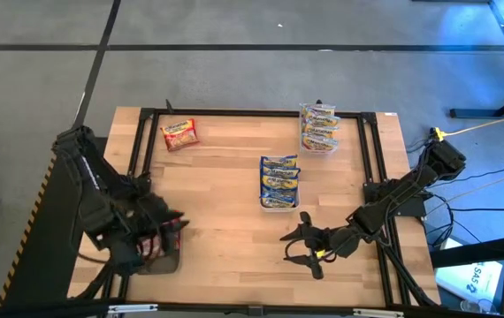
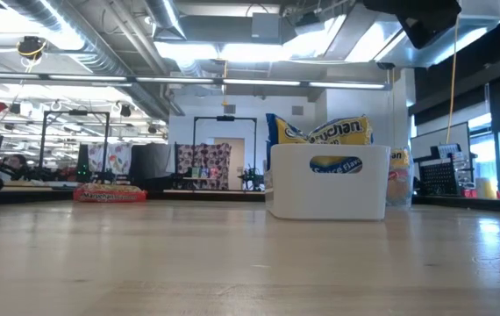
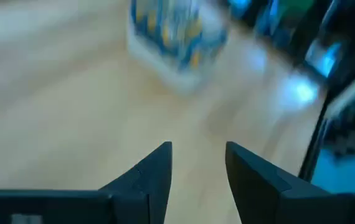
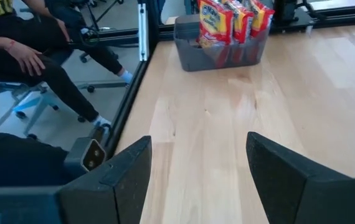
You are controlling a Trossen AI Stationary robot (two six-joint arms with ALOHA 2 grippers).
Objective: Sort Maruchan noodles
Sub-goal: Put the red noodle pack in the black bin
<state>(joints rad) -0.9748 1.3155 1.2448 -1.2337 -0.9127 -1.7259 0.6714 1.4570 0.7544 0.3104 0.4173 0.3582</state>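
The Maruchan noodles are sorted by colour. Blue packets stand in a white tray (image 1: pixel 278 183) (image 2: pixel 329 180) at the table's middle. Orange ones fill a clear tub (image 1: pixel 319 128) at the far right. Red ones stand in a dark bin (image 1: pixel 157 254) (image 4: pixel 227 31) at the near left. One red packet (image 1: pixel 179 134) (image 2: pixel 110 194) lies flat on the far left of the table. My left gripper (image 1: pixel 172 223) (image 3: pixel 197 155) hangs open above the dark bin, pointing toward the white tray (image 3: pixel 177 37). My right gripper (image 1: pixel 292 247) (image 4: pixel 196 168) is open near the table's near edge, empty, pointing left.
A black frame (image 1: pixel 137 150) runs around the tabletop. Bare wood lies between the white tray and the dark bin. In the right wrist view a seated person (image 4: pixel 34 56) shows beyond the table's left edge. Cables (image 1: pixel 491 177) trail off the right side.
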